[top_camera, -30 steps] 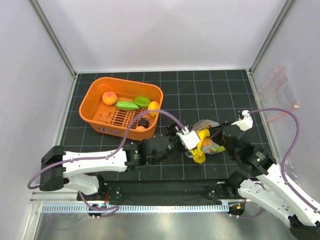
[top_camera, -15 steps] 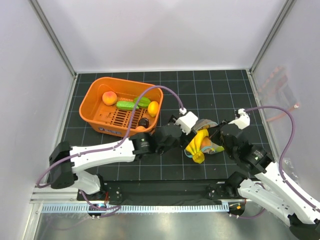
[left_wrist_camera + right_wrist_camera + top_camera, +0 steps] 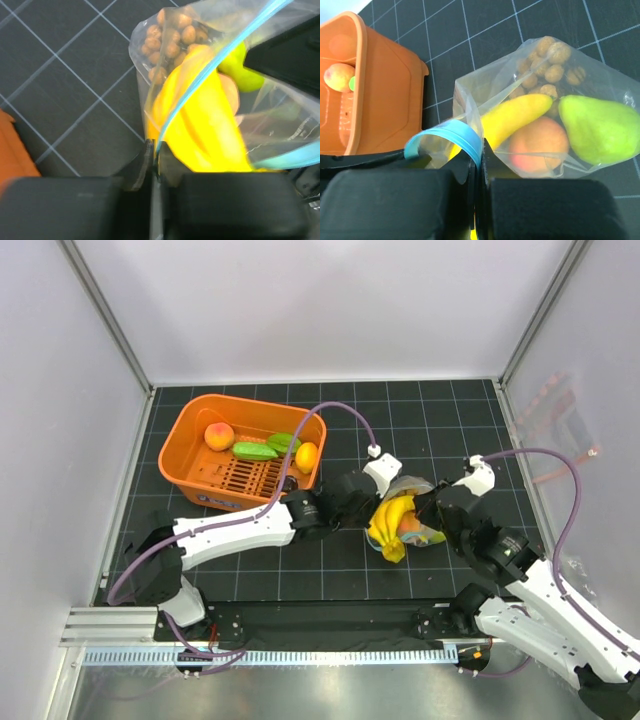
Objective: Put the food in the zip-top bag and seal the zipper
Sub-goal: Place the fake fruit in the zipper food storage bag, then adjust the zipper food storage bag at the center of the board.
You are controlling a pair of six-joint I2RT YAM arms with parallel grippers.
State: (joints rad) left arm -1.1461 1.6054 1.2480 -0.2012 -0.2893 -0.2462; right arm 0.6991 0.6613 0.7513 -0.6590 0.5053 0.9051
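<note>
The zip-top bag (image 3: 412, 528) lies at the middle of the mat between my two grippers. Inside it are a yellow banana (image 3: 516, 117), a peach (image 3: 540, 143), a green pear (image 3: 598, 131) and a cluster of brown balls (image 3: 169, 38). My left gripper (image 3: 154, 150) is shut on the teal zipper (image 3: 200, 85) at the bag's left end, beside the banana (image 3: 200, 130). The right gripper (image 3: 480, 152) is shut on the zipper (image 3: 462, 140) at the other end, where the strip curls over its fingers. From above, the left gripper (image 3: 374, 506) and the right gripper (image 3: 428, 512) flank the bag.
The orange basket (image 3: 190, 420) stands at the back left with a peach (image 3: 219, 435), green pieces (image 3: 256, 451) and a lemon (image 3: 306, 456) in it. The basket (image 3: 380, 90) is close to the bag's left. Another clear bag with a pink-red strip (image 3: 548, 412) hangs by the right wall.
My left gripper has turned and come down at the bag's left end and closed on the teal strip. The right gripper kept its grip and barely shifted.
</note>
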